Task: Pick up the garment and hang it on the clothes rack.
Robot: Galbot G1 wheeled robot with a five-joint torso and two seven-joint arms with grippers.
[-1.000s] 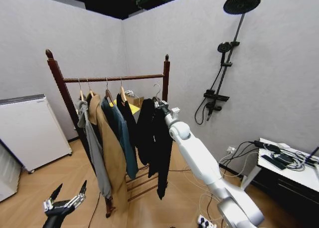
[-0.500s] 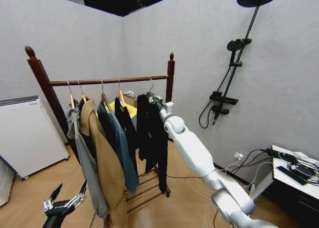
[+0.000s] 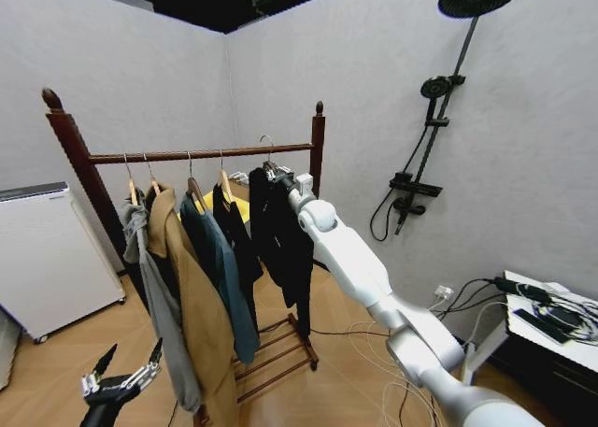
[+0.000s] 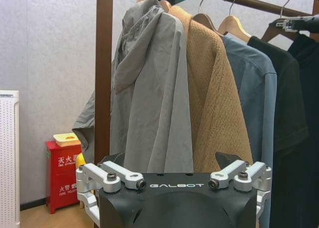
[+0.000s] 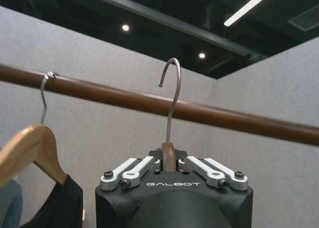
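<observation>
Raised since before — right gripper [image 3: 274, 175] gripping one garment [image 3: 280, 231], hook above clothes rack [image 3: 201, 153] rod

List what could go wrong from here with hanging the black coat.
The hook rises above the rod, held by the right gripper, but looks not yet over it; releasing now could drop the garment. Hangers crowd the clothes rack, so the coat may snag them.
</observation>
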